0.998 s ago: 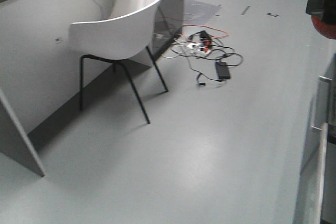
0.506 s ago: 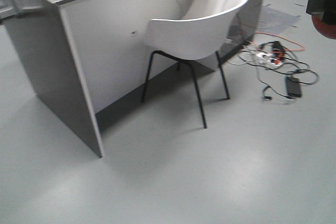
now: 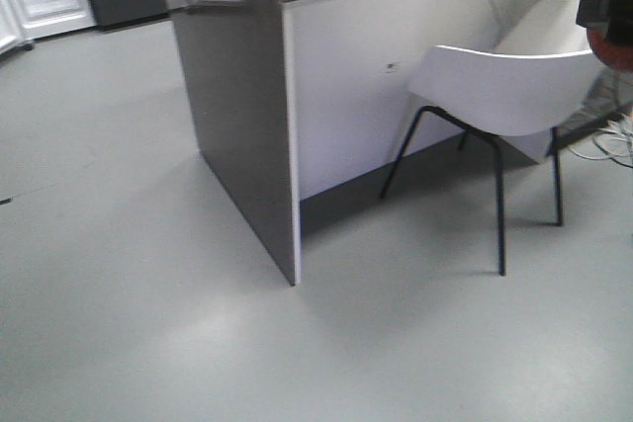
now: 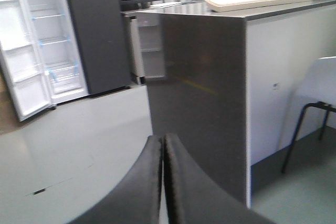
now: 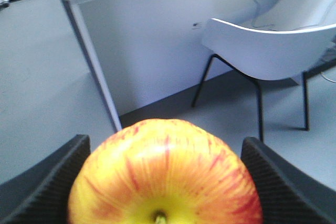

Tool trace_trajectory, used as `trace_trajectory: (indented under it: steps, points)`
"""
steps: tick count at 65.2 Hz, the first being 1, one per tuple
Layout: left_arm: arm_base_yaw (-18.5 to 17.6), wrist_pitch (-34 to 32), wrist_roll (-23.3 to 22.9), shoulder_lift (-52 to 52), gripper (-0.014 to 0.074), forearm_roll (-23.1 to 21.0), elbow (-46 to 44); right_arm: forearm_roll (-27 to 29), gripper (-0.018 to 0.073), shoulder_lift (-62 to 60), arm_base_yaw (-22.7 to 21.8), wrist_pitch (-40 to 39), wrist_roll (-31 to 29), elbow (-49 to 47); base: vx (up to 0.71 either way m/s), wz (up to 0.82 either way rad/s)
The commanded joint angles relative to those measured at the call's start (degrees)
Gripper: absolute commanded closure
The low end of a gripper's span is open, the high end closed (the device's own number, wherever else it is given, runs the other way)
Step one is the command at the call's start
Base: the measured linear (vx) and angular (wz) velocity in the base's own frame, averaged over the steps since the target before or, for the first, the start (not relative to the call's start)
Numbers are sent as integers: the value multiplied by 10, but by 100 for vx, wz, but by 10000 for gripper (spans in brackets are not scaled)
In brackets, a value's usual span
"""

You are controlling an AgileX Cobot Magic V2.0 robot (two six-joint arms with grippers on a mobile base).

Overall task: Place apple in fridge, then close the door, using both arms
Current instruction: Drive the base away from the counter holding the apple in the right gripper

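Holding a round red and yellow apple (image 5: 165,161), the right gripper (image 5: 165,187) pinches it between two black bumpy fingers (image 5: 47,182). One finger sits at 8 o'clock in the right wrist view and the other at 4 o'clock. The apple fills the bottom middle, at 6 o'clock, and its little stem points at the camera. In the front view the same apple is only a red edge at 2 o'clock, under the black gripper.

The left gripper (image 4: 163,182) holds nothing. Its two black curved fingers are pressed together at 6 o'clock in the left wrist view.

The tall dark grey fridge with white inside (image 4: 55,51) stands far off at 10 o'clock in that view. It is open, and white shelves and bits of blue show inside. Its white door (image 4: 18,77) hangs open at 9 o'clock.

A big counter with a dark grey side and a white front (image 3: 237,116) stands nearer, to the right of the fridge. A white chair with thin black legs (image 3: 504,86) sits just beside the counter at 3 o'clock in the front view. The smooth grey floor (image 3: 148,294) lies all around.
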Motion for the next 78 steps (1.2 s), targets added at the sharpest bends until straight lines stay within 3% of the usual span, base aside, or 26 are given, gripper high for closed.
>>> trace_trajectory:
  steps: [1,78]
  points:
    - [-3,-44,-3,-9,603,-1,9,3,331,-16,-1,-46,-5,-20,3,42]
    - [-3,-44,-3,-9,603,-1,9,3,331,-16,-1,-46,-5,-20,8,43]
